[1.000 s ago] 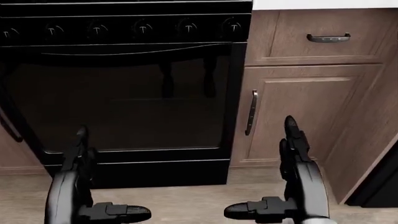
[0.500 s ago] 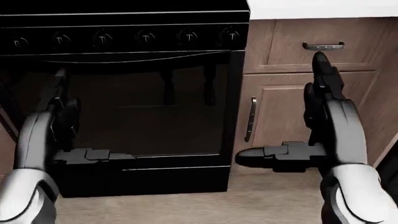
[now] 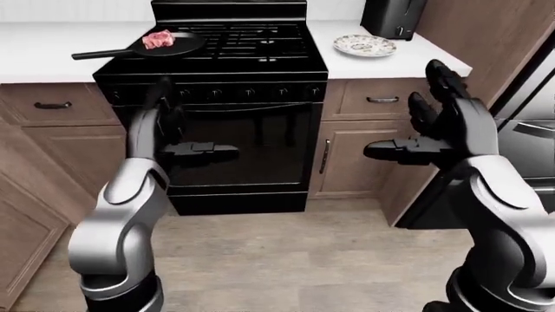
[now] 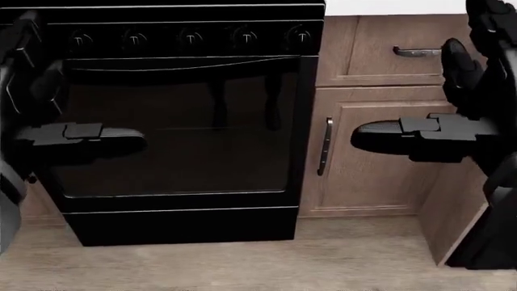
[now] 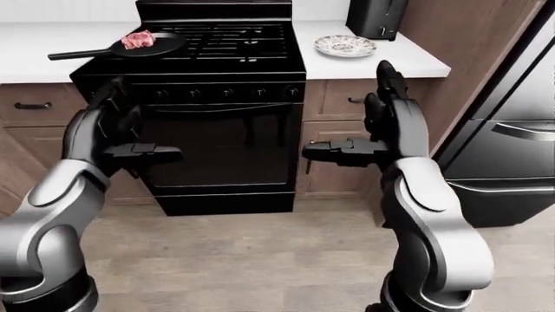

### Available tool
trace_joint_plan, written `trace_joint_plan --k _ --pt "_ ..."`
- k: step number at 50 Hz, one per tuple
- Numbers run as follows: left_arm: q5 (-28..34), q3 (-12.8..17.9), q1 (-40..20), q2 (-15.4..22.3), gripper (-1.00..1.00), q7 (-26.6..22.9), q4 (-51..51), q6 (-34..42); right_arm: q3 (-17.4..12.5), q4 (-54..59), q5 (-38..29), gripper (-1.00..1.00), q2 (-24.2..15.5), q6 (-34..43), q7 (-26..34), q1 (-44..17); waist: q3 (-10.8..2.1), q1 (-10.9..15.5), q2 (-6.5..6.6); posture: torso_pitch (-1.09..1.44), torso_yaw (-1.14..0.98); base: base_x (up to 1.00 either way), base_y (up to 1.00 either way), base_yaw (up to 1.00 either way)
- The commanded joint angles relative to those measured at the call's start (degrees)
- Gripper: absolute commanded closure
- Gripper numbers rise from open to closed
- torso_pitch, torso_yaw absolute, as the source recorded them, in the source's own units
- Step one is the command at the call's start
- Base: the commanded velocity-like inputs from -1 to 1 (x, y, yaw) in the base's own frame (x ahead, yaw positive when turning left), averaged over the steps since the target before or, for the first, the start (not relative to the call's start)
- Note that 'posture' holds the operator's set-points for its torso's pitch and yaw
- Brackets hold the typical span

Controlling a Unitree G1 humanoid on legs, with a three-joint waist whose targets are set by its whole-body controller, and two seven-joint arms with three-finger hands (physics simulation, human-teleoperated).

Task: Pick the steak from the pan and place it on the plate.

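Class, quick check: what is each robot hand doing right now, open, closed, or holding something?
Left robot hand: open, holding nothing, raised before the stove.
Right robot hand: open, holding nothing.

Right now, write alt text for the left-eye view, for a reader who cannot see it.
A steak lies in a black pan at the stove's top left, and an empty plate sits on the white counter to the stove's right. The robot's left hand and right hand are raised open, below the counter, holding nothing.
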Motion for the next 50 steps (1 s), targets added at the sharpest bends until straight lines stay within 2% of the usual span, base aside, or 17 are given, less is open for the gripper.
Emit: trace_joint_plan --k 1,6,9,13,19,22,23,25,32,34,36,40,43,44,46,48,50 --pt "-1.06 -0.15 -2.51 0.80 -1.00 0.59 -1.34 -1.04 -0.50 -0.06 2.04 -1.00 -1.32 -1.42 -1.15 -2.45 -1.05 0.01 0.07 0.00 0.00 0.00 0.00 0.00" --pt "-2.00 -0.20 -4.65 1.67 -1.00 1.15 1.32 -2.07 0.01 0.18 3.87 -1.00 -3.15 -2.97 -2.66 -1.85 -1.01 0.03 -0.06 0.00 0.00 0.00 0.00 0.00" --pt "-3.14 0.14 -5.50 2.06 -1.00 1.98 1.00 -1.32 -0.77 -0.09 5.27 -1.00 -3.62 -1.85 -3.53 -2.78 -1.05 0.09 -0.08 0.00 0.00 0.00 0.00 0.00" --pt "-5.31 1.16 -6.67 3.04 -1.00 3.16 0.00 0.79 -3.55 -0.76 9.01 -1.00 -5.61 1.02 -5.24 -5.64 -1.01 0.01 -0.07 0.00 0.00 0.00 0.00 0.00" --pt "-7.45 1.43 -7.13 3.94 -1.00 4.34 -0.13 1.14 -3.42 0.34 12.01 -1.00 -7.50 -0.78 -7.02 -5.00 -0.65 0.03 -0.23 0.00 0.00 0.01 0.00 0.00" --pt "-8.07 1.51 -6.80 4.22 -1.00 4.55 -0.18 0.95 -3.35 0.26 13.15 -1.00 -7.79 -0.73 -7.75 -4.84 -0.88 0.02 -0.27 0.00 0.00 0.02 0.00 0.00" --pt "-8.19 1.55 -6.89 4.32 -1.00 4.65 0.08 0.77 -3.43 0.36 13.50 -1.00 -7.86 -0.92 -7.94 -4.88 -2.07 -0.10 -0.04 0.00 0.00 0.08 0.00 0.00" --pt "-8.53 1.47 -7.07 4.39 -1.00 5.11 -0.29 1.23 -3.53 0.19 14.23 -1.00 -8.11 -0.68 -8.44 -5.01 -1.36 -0.20 0.21 0.00 0.00 0.08 0.00 0.00" --pt "-9.80 1.94 -7.95 5.04 -1.00 5.90 -0.05 1.56 -3.08 0.24 15.84 -1.00 -8.45 -1.31 -9.67 -4.56 -1.08 -0.26 -0.06 0.00 0.00 0.09 0.00 0.00" --pt "-10.04 1.85 -7.72 5.19 -1.00 6.01 0.12 1.22 -3.11 0.20 16.40 -1.00 -8.49 -1.26 -9.93 -4.58 -1.14 -0.33 0.12 0.00 0.00 0.11 0.00 0.00" --pt "-10.44 1.85 -7.97 5.41 -1.00 6.12 0.07 1.45 -2.58 -0.02 16.47 -1.00 -8.53 -1.48 -10.19 -4.28 -0.56 -0.44 0.58 0.00 0.00 0.14 0.00 0.00" --pt "-11.41 2.22 -8.30 5.83 -1.00 6.61 0.12 1.85 -2.09 -0.31 16.68 -1.00 -8.24 -1.16 -10.53 -4.38 -0.06 -0.47 2.26 0.00 0.00 0.15 0.00 0.00" --pt "-11.66 2.13 -8.11 5.99 -1.00 6.80 0.04 1.80 -2.05 -0.77 17.10 -1.00 -8.22 -0.48 -10.79 -4.72 -0.70 -0.23 1.92 0.00 0.00 0.15 0.00 0.00" --pt "-11.58 2.08 -7.92 6.06 -1.00 6.71 0.24 1.40 -2.02 -0.94 17.24 -1.00 -8.18 -0.26 -10.88 -4.78 -0.58 -0.13 2.16 0.00 0.00 0.16 0.00 0.00" --pt "-11.88 2.23 -7.78 6.04 -1.00 6.85 0.05 1.45 -1.85 -1.03 17.06 -1.00 -8.39 -0.78 -10.48 -4.34 -0.68 0.09 1.82 0.00 0.00 0.15 0.00 0.00" --pt "-11.71 1.88 -7.32 5.87 -1.00 6.86 0.11 0.93 -2.13 -1.29 17.32 -1.00 -8.44 -0.41 -10.44 -4.58 -0.62 0.33 0.64 0.00 0.00 0.14 0.00 0.00" --pt "-11.85 1.87 -7.64 5.88 -1.00 7.13 -0.12 1.41 -2.22 -1.12 17.22 -1.00 -8.58 -0.63 -10.38 -4.61 -0.12 0.59 -1.11 0.00 0.00 0.14 0.00 0.00"
